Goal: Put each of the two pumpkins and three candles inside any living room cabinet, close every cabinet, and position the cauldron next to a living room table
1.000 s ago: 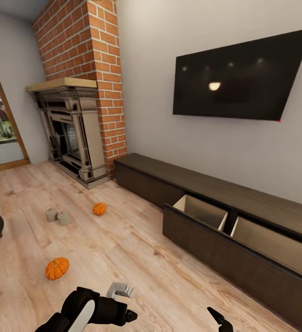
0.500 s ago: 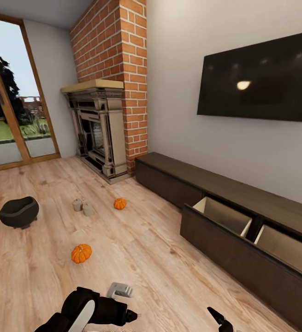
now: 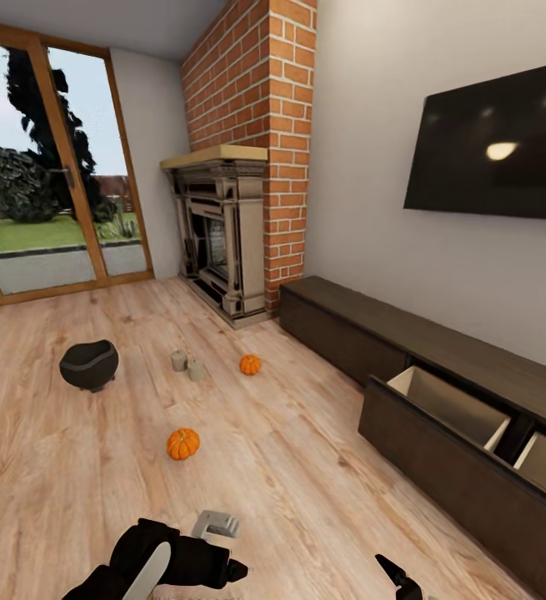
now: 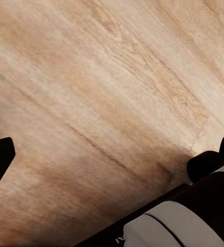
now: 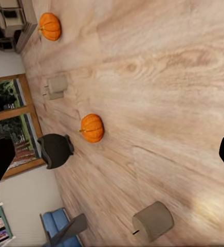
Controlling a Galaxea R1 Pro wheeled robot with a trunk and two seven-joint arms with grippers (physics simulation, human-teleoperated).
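Head view: cauldron (image 3: 89, 365) stands on the floor (image 3: 306, 500) near the glass door (image 3: 56, 167). Two candles (image 3: 187, 365) stand between it and the far pumpkin (image 3: 250, 364); the near pumpkin (image 3: 182, 443) lies apart. The cabinet (image 3: 406, 367) along the wall has a drawer (image 3: 456, 467) pulled out. Left gripper (image 3: 222, 533) and right gripper (image 3: 402, 579) sit low; state of jaws cannot be told here.

Left wrist view: jaws wide apart, holding nothing, over bare floor.

Right wrist view: jaws wide apart, holding nothing; a third candle (image 5: 153, 221) stands on the floor.
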